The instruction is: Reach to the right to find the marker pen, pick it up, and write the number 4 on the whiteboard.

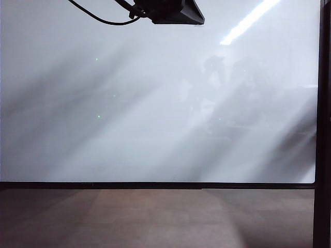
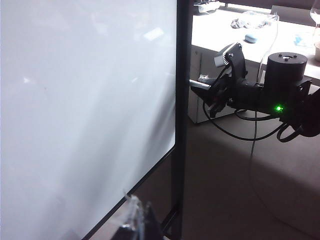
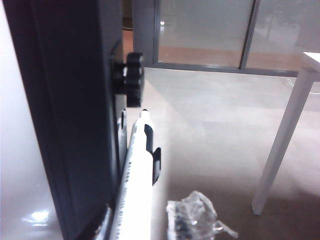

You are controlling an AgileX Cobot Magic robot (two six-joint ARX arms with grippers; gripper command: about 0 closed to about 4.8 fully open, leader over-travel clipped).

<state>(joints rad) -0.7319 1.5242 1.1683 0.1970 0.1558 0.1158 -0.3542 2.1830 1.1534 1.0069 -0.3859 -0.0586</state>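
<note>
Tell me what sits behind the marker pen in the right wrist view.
Behind the marker pen stands the whiteboard's dark frame with a black knob. Its lower part is cut off, so the right gripper's jaws stay unseen.

- Ext view: whiteboard [image 1: 155, 103] was dim grey w/ a bright ceiling-light streak at top right, soft diagonal shadow bands & faint reflections; floor [image 1: 155, 217] dark.
- L wrist: board [image 2: 85, 110] blown out near-white; room bg lit, floor dim.
- R wrist: marker [image 3: 136, 185] was close & blurry, overexposed; frame [image 3: 70, 115] in shadow; glare spot on board.
</note>
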